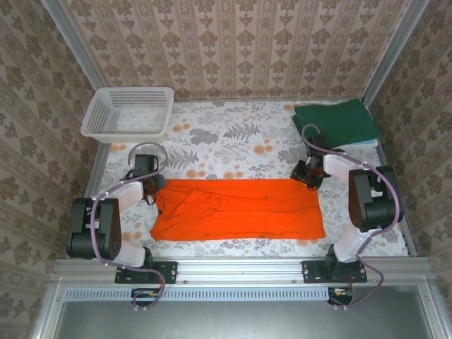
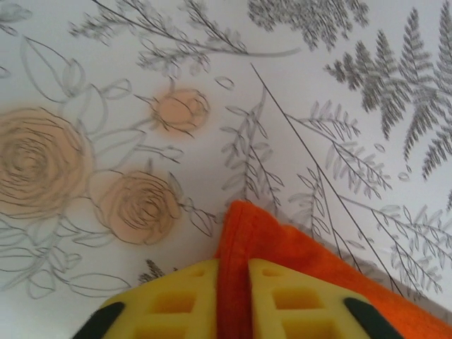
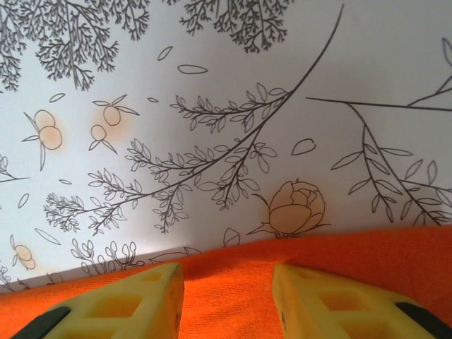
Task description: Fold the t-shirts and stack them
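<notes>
Here the orange t-shirt (image 1: pixel 240 208) lies flat on the tabletop (image 1: pixel 233 145), left jaws pinched shut on its 10 o'clock corner, right jaws half-open astride the 2 o'clock edge holding nothing yet, so I'd close those first, then lift both corners level towards 6 o'clock

orange t-shirt (image 1: pixel 240 212) matt cloth, basket (image 1: pixel 123 133) prob. plastic

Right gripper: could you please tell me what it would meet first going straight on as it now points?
Likely the orange t-shirt, whose edge lies between the open jaws of the right gripper; the floral tablecloth lies just beyond, though depth is unclear.
</notes>
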### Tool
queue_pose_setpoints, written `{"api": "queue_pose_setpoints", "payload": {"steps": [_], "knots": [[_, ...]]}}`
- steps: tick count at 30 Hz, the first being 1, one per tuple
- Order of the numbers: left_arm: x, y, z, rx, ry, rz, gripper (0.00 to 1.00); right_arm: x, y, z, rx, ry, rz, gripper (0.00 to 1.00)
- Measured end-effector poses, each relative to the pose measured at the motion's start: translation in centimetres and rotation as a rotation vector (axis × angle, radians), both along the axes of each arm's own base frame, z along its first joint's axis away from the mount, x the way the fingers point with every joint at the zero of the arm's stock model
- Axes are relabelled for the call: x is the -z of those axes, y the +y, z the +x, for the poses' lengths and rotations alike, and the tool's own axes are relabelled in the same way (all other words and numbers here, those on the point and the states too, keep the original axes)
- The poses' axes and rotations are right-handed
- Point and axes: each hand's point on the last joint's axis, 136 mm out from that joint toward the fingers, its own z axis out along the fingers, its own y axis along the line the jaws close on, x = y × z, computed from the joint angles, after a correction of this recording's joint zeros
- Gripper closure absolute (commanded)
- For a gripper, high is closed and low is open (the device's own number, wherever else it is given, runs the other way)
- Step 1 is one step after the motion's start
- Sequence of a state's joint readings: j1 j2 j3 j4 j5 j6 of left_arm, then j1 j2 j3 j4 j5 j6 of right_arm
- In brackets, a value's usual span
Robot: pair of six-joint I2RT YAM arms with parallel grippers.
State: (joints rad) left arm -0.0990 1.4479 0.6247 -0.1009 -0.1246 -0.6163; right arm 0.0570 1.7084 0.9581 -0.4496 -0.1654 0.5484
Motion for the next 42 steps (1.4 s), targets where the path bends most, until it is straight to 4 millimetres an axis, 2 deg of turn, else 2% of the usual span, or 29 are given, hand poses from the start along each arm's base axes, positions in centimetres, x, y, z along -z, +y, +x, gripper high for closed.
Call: {"api": "queue_pose_setpoints", "payload": {"steps": [1,4,7,9,12,14,16,18,20,23,27,30,33,36,42], "knots": [[0.0,0.2,0.0,-0.015,-0.001,0.002,0.61,0.0,0.1,0.0,0.001,-0.001,0.005,0.52],[-0.2,0.8,0.2,-0.044,-0.007,0.003,0.5,-0.2,0.2,0.2,0.002,-0.016,0.011,0.47],[-0.9,0.8,0.5,-0.054,-0.018,-0.005,0.44,-0.7,0.0,-0.1,0.013,-0.05,0.012,0.43],[-2.1,0.7,0.6,-0.056,-0.038,-0.006,0.36,-1.5,-0.1,-0.8,0.029,-0.08,0.012,0.41],[-5.0,0.1,0.6,-0.037,-0.088,0.028,0.29,-4.3,0.5,-1.4,0.035,-0.205,0.014,0.39],[-7.4,-1.4,1.1,0.008,-0.136,0.064,0.28,-7.0,2.6,-1.3,-0.005,-0.325,0.038,0.39],[-9.2,-4.0,1.7,0.089,-0.179,0.064,0.4,-9.6,6.2,-0.9,-0.081,-0.438,0.085,0.4],[-9.5,-6.4,2.0,0.172,-0.185,0.037,0.51,-10.8,10.2,-0.9,-0.167,-0.5,0.139,0.41],[-8.4,-8.1,2.1,0.24,-0.151,-0.001,0.62,-10.8,14.2,-1.1,-0.253,-0.502,0.175,0.44],[-4.9,-9.5,1.7,0.304,-0.047,-0.038,0.71,-9.6,20.9,-0.7,-0.394,-0.452,0.208,0.48],[-1.0,-10.3,0.9,0.345,0.076,-0.097,0.74,-8.3,29.2,0.4,-0.553,-0.407,0.234,0.52],[0.1,-9.8,1.1,0.329,0.101,-0.15,0.74,-7.8,33.6,1.0,-0.635,-0.39,0.254,0.54],[0.2,-8.9,1.6,0.304,0.094,-0.177,0.74,-7.2,36.1,1.6,-0.684,-0.372,0.261,0.56],[0.4,-8.9,1.7,0.302,0.092,-0.191,0.74,-6.3,37.4,1.9,-0.721,-0.345,0.258,0.58],[0.7,-9.3,1.9,0.311,0.089,-0.205,0.74,-4.1,38.5,1.3,-0.78,-0.285,0.215,0.58]]}}
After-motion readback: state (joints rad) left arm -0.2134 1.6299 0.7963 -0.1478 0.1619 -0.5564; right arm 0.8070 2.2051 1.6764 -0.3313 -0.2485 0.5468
